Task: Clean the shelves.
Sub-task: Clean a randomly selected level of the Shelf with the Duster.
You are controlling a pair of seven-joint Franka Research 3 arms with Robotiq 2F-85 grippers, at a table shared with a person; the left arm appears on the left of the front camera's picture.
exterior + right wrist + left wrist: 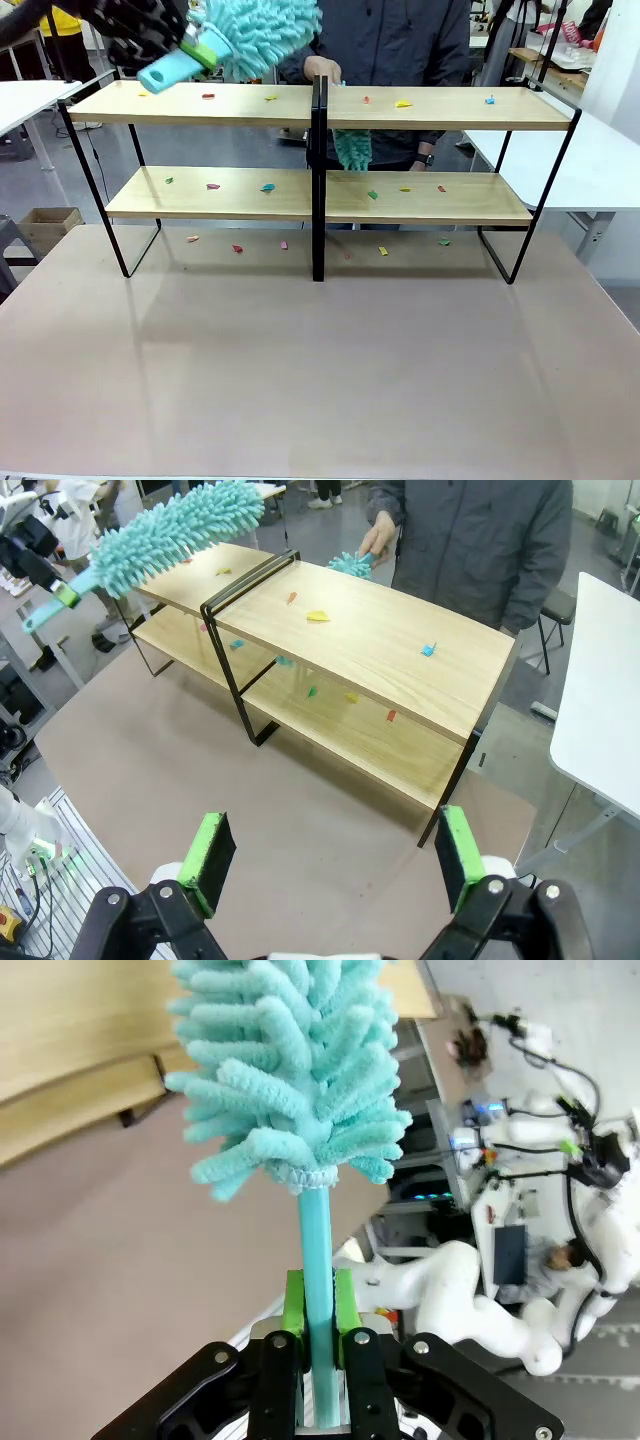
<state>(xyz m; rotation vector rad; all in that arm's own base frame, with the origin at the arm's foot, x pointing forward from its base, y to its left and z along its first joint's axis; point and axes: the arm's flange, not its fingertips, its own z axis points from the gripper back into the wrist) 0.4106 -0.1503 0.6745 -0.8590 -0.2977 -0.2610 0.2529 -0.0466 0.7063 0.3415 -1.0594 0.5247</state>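
The shelves (420,110) stand across the far half of the table, two tiers of light wood in a thin black frame (370,640). Small coloured scraps (403,103) lie on the boards and on the table beneath. My left gripper (203,47) hangs above the upper left board, shut on the handle of a fluffy teal duster (262,32) (290,1070) (170,535). Its green pads (294,1305) clamp the handle. Well back from the shelves' right end, my right gripper (330,865) is open and holds nothing. A person behind the shelves holds a second teal duster (351,148) (350,564).
The brown table (320,380) in front of the shelves is bare. White tables stand at the left (25,100) and at the right (600,170). A cardboard box (45,225) sits on the floor at the left. The person's hand (322,70) is at the centre post.
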